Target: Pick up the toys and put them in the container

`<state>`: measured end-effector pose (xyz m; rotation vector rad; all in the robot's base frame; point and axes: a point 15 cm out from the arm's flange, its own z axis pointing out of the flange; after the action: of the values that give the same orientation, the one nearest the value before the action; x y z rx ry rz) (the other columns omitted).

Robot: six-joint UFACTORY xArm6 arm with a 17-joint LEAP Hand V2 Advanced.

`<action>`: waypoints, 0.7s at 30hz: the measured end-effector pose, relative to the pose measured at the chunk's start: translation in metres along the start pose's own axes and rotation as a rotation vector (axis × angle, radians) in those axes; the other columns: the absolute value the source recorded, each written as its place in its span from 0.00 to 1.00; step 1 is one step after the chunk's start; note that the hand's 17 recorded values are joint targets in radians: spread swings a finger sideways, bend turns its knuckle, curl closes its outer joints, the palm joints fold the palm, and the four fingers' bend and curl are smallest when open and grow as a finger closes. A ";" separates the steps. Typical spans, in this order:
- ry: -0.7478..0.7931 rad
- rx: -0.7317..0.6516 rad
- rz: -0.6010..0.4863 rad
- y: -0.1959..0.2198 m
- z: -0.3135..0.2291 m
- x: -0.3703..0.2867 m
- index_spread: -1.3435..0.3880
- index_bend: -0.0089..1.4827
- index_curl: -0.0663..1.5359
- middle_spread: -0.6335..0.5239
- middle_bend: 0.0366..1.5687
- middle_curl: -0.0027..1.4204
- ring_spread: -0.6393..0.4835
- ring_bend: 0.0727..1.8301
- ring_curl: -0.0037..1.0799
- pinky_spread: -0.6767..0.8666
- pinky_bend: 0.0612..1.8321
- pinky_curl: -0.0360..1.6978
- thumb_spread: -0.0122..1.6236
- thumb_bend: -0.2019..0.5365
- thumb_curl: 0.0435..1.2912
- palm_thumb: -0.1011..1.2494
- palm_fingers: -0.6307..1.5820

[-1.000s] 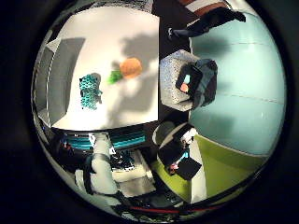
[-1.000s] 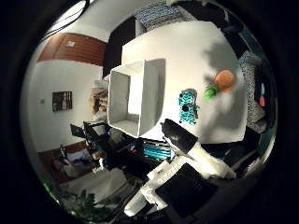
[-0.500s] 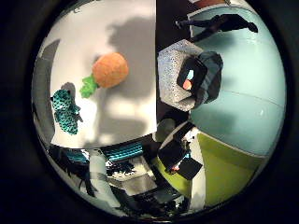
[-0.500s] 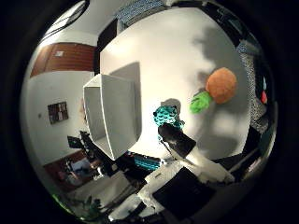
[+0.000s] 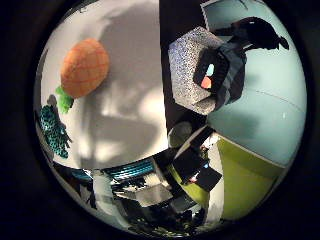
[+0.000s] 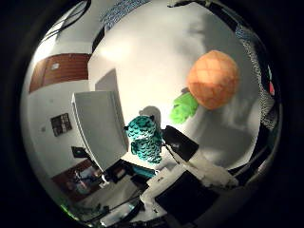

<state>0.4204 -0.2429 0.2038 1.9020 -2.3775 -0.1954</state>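
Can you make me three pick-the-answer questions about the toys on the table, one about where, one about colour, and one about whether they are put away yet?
1. Where is the teal knitted plush toy?
A. On the white table, beside the white rectangular container
B. Inside the container
C. On the floor

2. What colour is the round body of the pineapple-shaped plush toy?
A. Blue
B. Orange
C. Black

3. What is the state of the two toys?
A. Both in the container
B. One held by the white and black robot hand
C. Both lying loose on the table

Answers:
1 A, it lies on the tabletop next to the container's wall.
2 B, the body is orange with a green leafy end.
3 C, both rest on the table and nothing grips them.
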 end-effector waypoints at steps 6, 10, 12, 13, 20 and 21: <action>-0.027 -0.070 0.016 0.000 0.042 0.010 0.56 0.12 0.22 0.53 0.10 0.22 0.73 0.15 0.23 0.73 0.27 0.16 0.68 0.24 0.22 0.54 0.36; -0.034 -0.094 0.013 0.000 0.054 0.010 0.56 0.12 0.22 0.53 0.10 0.22 0.73 0.15 0.23 0.73 0.27 0.17 0.68 0.24 0.22 0.54 0.36; -0.036 -0.104 0.012 0.001 0.059 0.010 0.56 0.12 0.22 0.53 0.11 0.22 0.72 0.15 0.23 0.73 0.26 0.16 0.68 0.24 0.22 0.54 0.37; -0.037 -0.105 0.012 0.001 0.059 0.010 0.56 0.11 0.22 0.53 0.11 0.22 0.72 0.16 0.23 0.73 0.26 0.16 0.68 0.24 0.22 0.54 0.38; -0.013 -0.116 -0.003 0.003 0.059 0.013 0.54 0.12 0.22 0.34 0.27 0.29 0.40 0.34 0.29 0.48 0.29 0.14 0.66 0.26 0.24 0.62 0.66; -0.003 -0.122 -0.008 0.004 0.059 0.015 0.53 0.12 0.22 0.32 0.30 0.31 0.35 0.38 0.32 0.37 0.34 0.15 0.66 0.26 0.24 0.63 0.71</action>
<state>0.4040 -0.2541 0.1465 1.8585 -2.3027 -0.3358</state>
